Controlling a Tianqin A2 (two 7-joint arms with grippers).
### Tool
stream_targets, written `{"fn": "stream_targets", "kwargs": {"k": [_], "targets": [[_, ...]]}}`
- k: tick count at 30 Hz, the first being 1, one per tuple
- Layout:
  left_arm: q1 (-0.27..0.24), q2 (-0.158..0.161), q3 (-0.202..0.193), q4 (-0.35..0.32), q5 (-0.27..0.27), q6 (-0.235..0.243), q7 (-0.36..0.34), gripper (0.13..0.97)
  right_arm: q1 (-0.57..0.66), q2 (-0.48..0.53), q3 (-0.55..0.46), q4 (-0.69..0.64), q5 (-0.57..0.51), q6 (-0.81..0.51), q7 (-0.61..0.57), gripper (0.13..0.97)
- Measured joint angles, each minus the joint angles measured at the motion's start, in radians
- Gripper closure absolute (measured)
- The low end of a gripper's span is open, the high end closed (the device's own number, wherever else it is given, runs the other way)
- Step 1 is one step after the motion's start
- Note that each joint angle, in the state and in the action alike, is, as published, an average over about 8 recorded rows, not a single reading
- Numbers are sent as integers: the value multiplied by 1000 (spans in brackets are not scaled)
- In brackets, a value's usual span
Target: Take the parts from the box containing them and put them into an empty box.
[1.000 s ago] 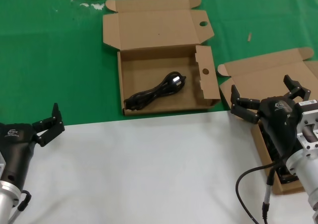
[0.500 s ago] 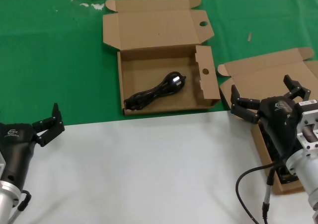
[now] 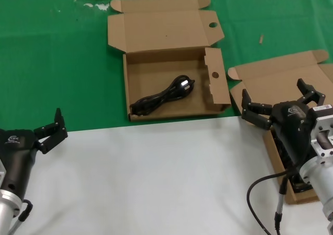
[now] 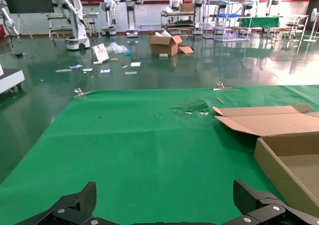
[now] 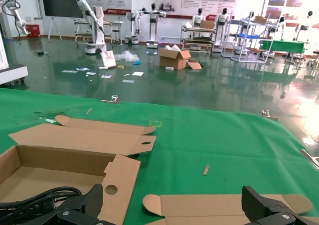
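One power cord [image 3: 162, 96] is seen in the holed box [image 3: 171, 107].
The right gripper [image 3: 278, 103] is spread wide above the plain box [image 3: 260, 84]; the left gripper [image 3: 51, 128] is likewise held wide, parked.

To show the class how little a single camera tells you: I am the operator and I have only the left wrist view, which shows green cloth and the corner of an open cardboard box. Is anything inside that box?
Observer: Yes. The head view shows one black cord lying in the box with round holes.
Operator: Where is the other arm?
Observer: The right gripper, open, hovers over a second box on the robot's right.
Operator: Is anything in that one?
Observer: A dark shape shows inside it beside the arm, but most of it is hidden.
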Motion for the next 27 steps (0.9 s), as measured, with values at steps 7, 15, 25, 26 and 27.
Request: {"fn": "stream_targets", "kwargs": {"k": [7,15,25,26,27], "targets": [[0,0,0,0,0,0,0,132,0,0,0,0,0,0,0,129],[0,0,0,0,0,0,0,132,0,0,0,0,0,0,0,129],[0,0,0,0,0,0,0,132,0,0,0,0,0,0,0,129],[0,0,0,0,0,0,0,132,0,0,0,0,0,0,0,129],[0,0,0,0,0,0,0,132,0,0,0,0,0,0,0,129]]}}
